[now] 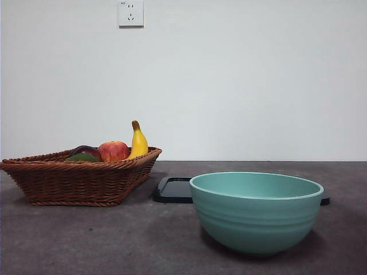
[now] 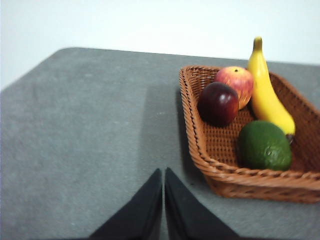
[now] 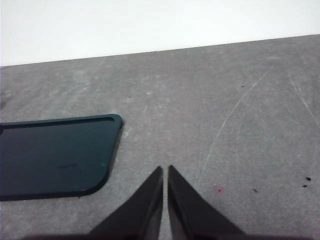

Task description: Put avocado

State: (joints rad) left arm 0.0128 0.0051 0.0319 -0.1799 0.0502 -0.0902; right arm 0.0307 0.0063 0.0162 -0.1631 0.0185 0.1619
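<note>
The avocado (image 2: 264,145), dull olive-green and rounded, lies in the brown wicker basket (image 2: 200,145) at its near corner in the left wrist view. In the front view only a green sliver of the avocado (image 1: 83,157) shows above the basket rim (image 1: 80,166). My left gripper (image 2: 164,172) is shut and empty, above bare table beside the basket, apart from the avocado. My right gripper (image 3: 165,170) is shut and empty over grey table next to a dark tray (image 3: 50,155). Neither gripper shows in the front view.
The basket also holds a dark maroon fruit (image 2: 218,103), a red-and-yellow apple (image 2: 235,82) and a banana (image 2: 267,90). A teal bowl (image 1: 256,211) stands at the front right, with the dark tray (image 1: 172,189) behind it. A wall socket (image 1: 131,12) is on the wall.
</note>
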